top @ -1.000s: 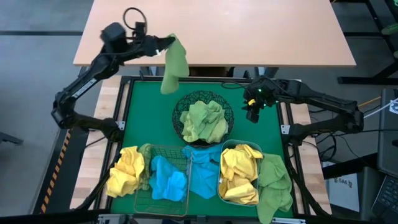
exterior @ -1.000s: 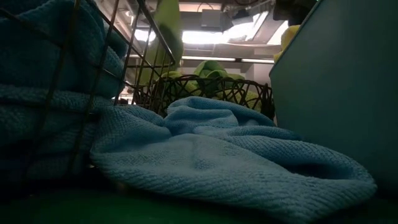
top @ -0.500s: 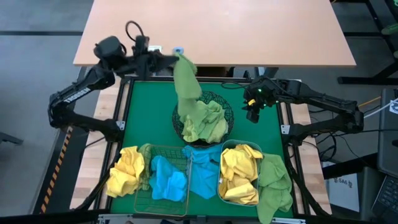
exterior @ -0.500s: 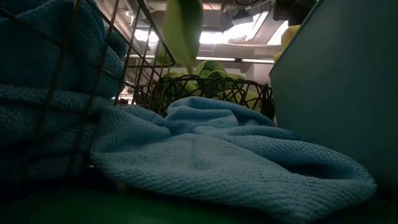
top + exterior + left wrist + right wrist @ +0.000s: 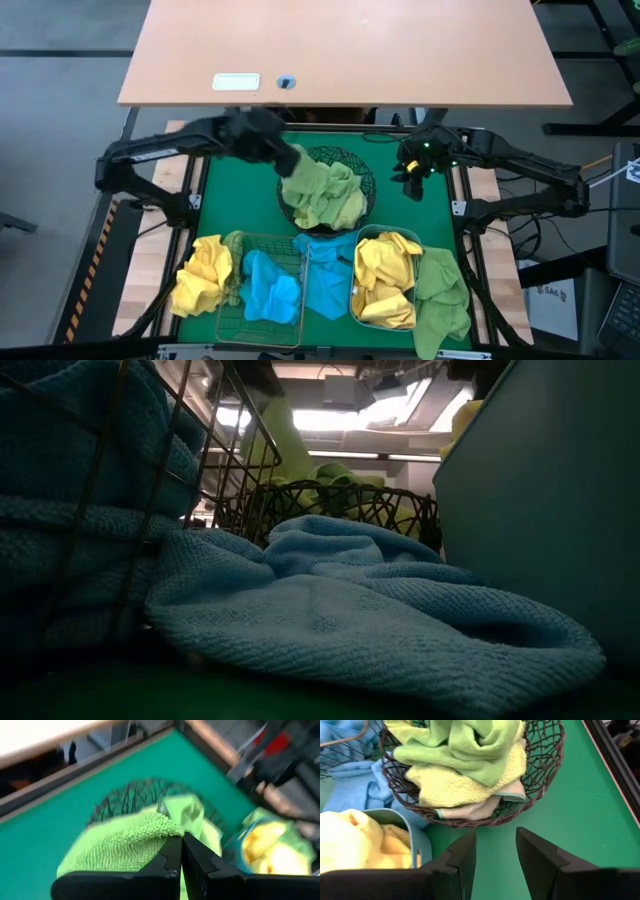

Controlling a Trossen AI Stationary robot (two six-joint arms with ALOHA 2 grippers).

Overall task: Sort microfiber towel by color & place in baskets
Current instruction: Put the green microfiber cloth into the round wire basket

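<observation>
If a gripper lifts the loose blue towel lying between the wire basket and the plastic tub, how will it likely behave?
The blue towel lies in soft folds, so it would probably hang limp and floppy. Its nubby weave suggests fingers would hold it without slipping. It touches the copper wire basket, so it might snag on it.

desk: green top (image 5: 225, 190) | centre: black mesh bowl (image 5: 362, 180) | lower edge: copper basket (image 5: 262, 245), bluish tub (image 5: 362, 240) | loose towels: yellow (image 5: 200, 275), blue (image 5: 325, 280), green (image 5: 445, 295)
</observation>
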